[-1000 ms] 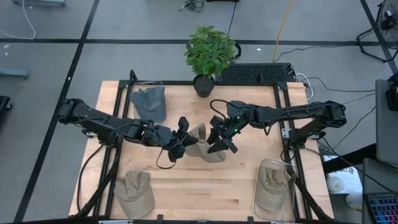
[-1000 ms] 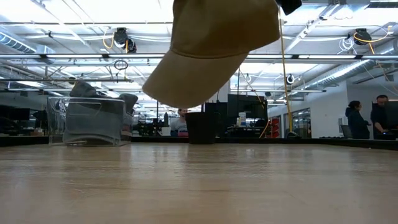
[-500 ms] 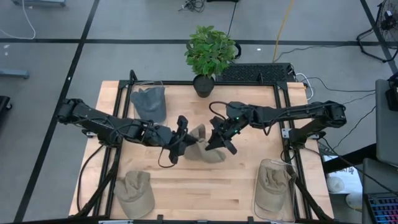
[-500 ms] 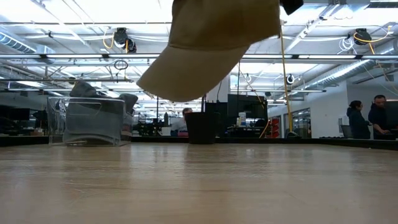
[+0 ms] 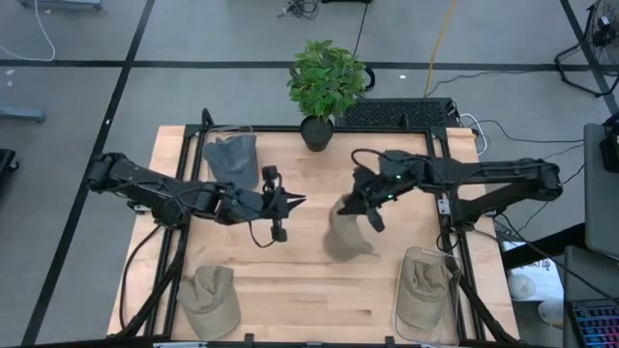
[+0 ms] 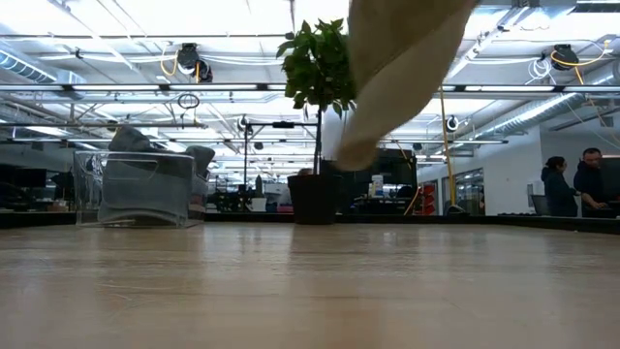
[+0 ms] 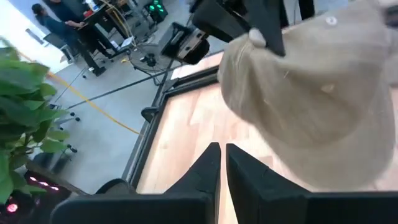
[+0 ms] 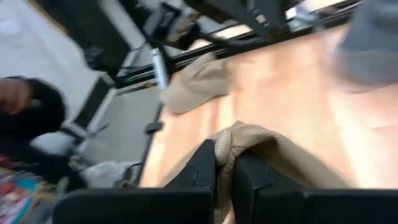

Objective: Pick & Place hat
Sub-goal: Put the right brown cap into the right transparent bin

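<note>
Your right gripper [image 5: 368, 215] is clenched on a fold of the tan hat [image 5: 344, 232], which hangs clear of the table [image 5: 290, 280], toward 3 o'clock of centre. The hat looks light, soft and floppy; grip gathered fabric, probably at the crown. The left gripper [image 5: 280, 206] is pinched shut, empty.

Probably a robotics lab: open hall with ceiling trusses [image 6: 145, 87], desks, floor cables [image 5: 440, 43].

The table [image 5: 290, 280] is pale wood with a smooth, faintly glossy top and a black metal frame. The tan hat [image 5: 343, 230] is soft matt cloth. The bin [image 6: 145, 187] looks like clear glossy plastic. The right tool [image 8: 224, 163] has matt black fingers.
</note>
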Motion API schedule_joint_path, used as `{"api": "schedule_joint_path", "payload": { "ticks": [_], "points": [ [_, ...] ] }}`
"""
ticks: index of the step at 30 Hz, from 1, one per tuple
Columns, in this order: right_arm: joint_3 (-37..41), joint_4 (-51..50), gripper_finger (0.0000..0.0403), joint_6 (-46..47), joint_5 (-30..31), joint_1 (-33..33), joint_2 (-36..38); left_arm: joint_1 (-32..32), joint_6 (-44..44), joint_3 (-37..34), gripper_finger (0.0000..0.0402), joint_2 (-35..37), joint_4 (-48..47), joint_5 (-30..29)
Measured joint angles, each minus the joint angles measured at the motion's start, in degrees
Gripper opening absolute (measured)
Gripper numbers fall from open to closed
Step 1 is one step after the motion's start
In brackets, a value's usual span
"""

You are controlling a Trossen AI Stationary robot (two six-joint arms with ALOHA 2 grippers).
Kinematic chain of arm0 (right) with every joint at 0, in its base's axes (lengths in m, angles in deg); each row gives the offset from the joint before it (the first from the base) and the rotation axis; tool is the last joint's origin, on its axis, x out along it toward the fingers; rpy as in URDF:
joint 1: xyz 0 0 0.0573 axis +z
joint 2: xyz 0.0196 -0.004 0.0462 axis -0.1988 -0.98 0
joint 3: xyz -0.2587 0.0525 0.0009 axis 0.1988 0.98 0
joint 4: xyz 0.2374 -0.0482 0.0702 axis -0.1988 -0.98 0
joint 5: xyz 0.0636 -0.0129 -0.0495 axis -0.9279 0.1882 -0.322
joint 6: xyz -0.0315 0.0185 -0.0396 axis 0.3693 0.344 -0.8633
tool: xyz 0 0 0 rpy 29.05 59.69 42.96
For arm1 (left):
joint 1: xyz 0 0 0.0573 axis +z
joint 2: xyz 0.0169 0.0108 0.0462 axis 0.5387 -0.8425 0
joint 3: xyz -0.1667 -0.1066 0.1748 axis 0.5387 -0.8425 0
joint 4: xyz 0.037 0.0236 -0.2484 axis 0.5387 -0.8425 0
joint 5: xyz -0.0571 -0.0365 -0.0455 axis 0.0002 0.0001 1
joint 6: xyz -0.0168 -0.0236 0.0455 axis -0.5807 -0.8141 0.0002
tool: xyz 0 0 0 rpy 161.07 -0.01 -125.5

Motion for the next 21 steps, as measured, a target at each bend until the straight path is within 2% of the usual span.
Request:
{"api": "schedule_joint_path", "payload": {
  "ticks": [7,11,15,21],
  "points": [
    [0.0,-10.4,0.0008,-0.6,11.4,3.5,6.5,3.2,-10.0,0.1,0.0033,1.5,-0.4,1.0],
    [0.0,-15.0,0.0008,2.5,16.6,6.0,9.6,5.6,-14.3,0.0,0.0033,3.5,-4.5,2.4],
    [-2.7,-20.2,0.0008,5.2,17.3,9.8,12.1,8.2,-15.0,0.0,0.0033,6.2,-8.6,2.5],
    [-12.0,-29.6,0.0008,2.9,17.3,21.0,12.5,11.5,-12.1,0.1,0.0033,7.7,-7.9,2.0]
  ]
}}
